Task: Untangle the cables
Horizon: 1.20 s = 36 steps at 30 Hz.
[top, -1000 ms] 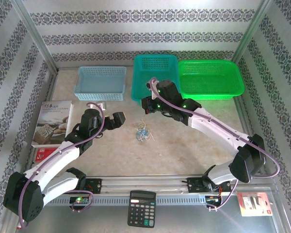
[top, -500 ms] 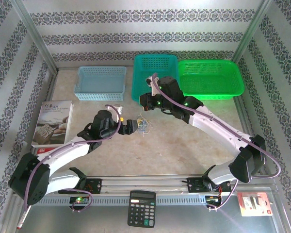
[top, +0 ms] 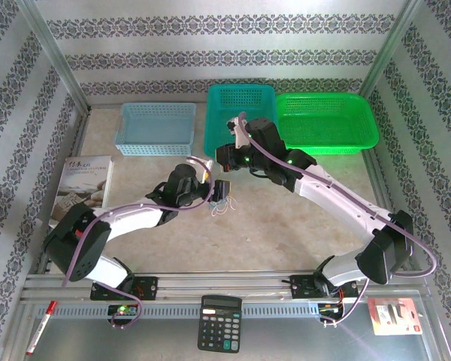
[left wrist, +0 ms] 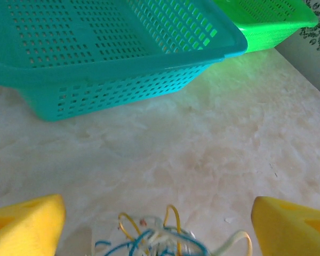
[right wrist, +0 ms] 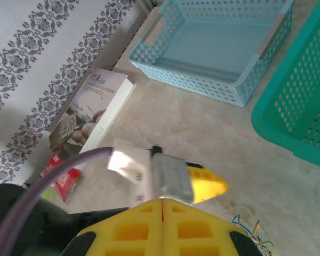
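Left gripper (left wrist: 157,213) stands wide open, its yellow fingers (left wrist: 24,226) on either side of the cables (left wrist: 160,242), which lie in a small clump on the table (left wrist: 213,144), near the teal basket (left wrist: 96,53). My right gripper (right wrist: 162,204) hangs close by, its pads pressed together. I judge the wires feather-light, limp and a little springy, likely to drag along as one clump. I would pinch one outer strand, say the yellow loop (left wrist: 174,210) standing up, not the knotted middle, and pull gently so nothing kinks or slips.
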Motion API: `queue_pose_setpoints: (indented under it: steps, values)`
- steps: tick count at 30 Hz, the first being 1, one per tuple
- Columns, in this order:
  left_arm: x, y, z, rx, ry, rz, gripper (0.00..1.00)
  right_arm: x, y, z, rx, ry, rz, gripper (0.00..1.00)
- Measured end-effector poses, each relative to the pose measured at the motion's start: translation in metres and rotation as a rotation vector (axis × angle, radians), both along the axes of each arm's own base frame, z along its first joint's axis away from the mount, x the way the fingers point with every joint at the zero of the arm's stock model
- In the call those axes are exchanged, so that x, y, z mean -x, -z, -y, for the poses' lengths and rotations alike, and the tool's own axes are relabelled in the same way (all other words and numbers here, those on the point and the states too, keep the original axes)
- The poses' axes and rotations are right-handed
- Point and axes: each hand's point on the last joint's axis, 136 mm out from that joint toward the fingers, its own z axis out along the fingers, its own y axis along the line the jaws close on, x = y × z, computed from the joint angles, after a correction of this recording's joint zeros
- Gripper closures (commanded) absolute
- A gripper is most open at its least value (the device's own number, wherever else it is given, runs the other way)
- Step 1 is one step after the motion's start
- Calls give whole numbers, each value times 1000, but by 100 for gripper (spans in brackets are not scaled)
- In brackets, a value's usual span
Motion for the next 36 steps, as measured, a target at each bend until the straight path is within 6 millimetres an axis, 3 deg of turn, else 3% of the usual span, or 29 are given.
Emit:
queue_pose_setpoints:
  steps: [3,9,19,24,28,32,36]
  values:
    - [-4,14,2,-17,-2,-13,33,3,-12,0,-27,-4,5,100]
    - [2,36,-2,-33,-8,-36,41,-2,-59,7,-125,7,58,100]
    - [11,54,-13,-49,-29,-56,36,-34,-146,60,-304,142,171,100]
    - [11,52,-12,-29,-37,-61,23,-52,-165,103,-331,251,218,100]
    - [11,37,-12,6,-43,-46,12,-74,-167,151,-334,387,232,100]
    - [11,4,-11,61,-46,-3,0,-93,-169,201,-334,526,249,100]
    - [8,-29,-8,106,-49,34,0,-108,-165,240,-315,646,266,100]
